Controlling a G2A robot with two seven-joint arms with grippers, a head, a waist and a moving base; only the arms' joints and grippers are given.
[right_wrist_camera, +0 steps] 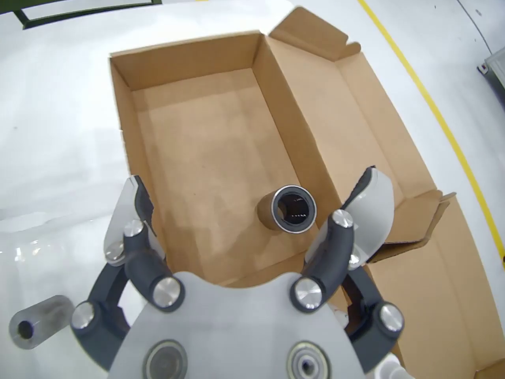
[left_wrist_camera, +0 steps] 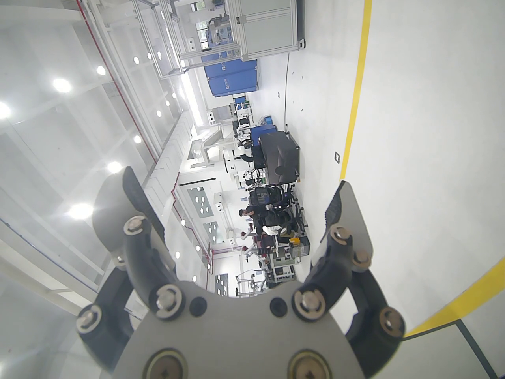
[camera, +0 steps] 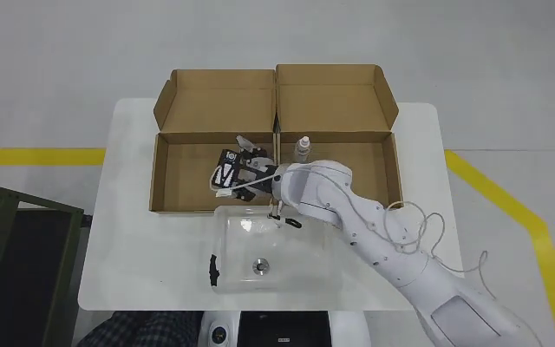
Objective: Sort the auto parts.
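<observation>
Right gripper (right_wrist_camera: 252,181) fingers (right_wrist_camera: 375,207) spread, steel sleeve (right_wrist_camera: 294,214) below them, untouched, in cardboard box (right_wrist_camera: 189,62)

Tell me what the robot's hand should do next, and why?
Probably lift the right gripper and swing it over to the clear plastic tray. It is open and empty, the short silver metal cylinder already stands in the brown cardboard box apart from its fingers, and a grey metal cylinder waits in the tray.

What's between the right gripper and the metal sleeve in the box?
Nothing: in the right wrist view, just bare box floor lies between the open right gripper and the metal sleeve.
</observation>
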